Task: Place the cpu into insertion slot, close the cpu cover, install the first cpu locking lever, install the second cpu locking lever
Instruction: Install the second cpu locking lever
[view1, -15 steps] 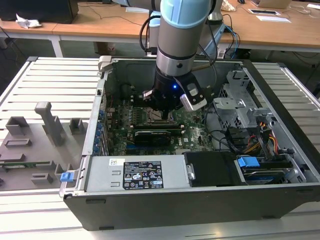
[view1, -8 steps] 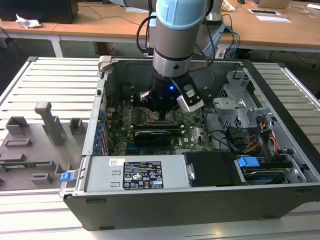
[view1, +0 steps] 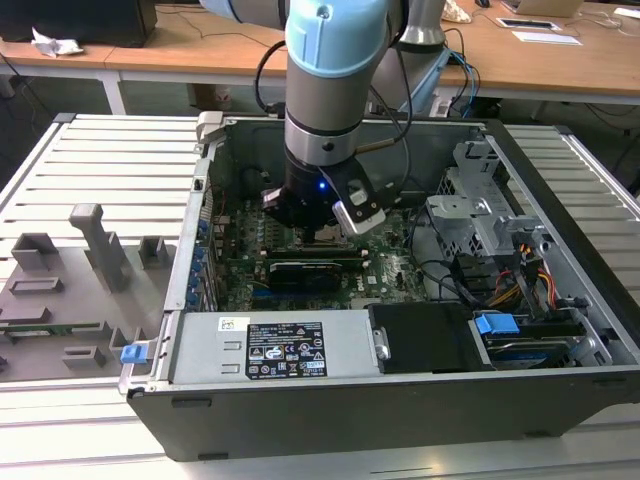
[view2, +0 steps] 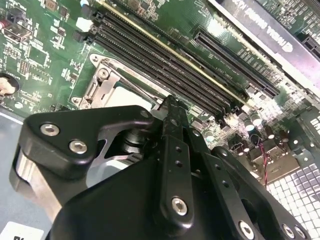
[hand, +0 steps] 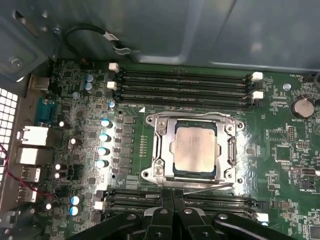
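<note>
The gripper (hand: 172, 206) hung low inside the open pc case (view1: 560, 400), just above the motherboard (hand: 280, 145), its fingers (view2: 172, 125) pressed together w/ nothing between them. In the first wrist view the cpu (hand: 194, 148) sat flat in the insertion slot (hand: 161, 150), silver-grey top facing up, and the cpu cover (hand: 229, 145) lay down around it, chip showing thru the window. Fingertips were just beside the slot's edge, over the memory slots (hand: 215, 202) on that side; another bank of memory slots lay across the socket. In the exterior view the arm (view1: 330, 90) came straight down into the case, w/ the graphics card (view1: 305, 272) near its wrist.
</note>
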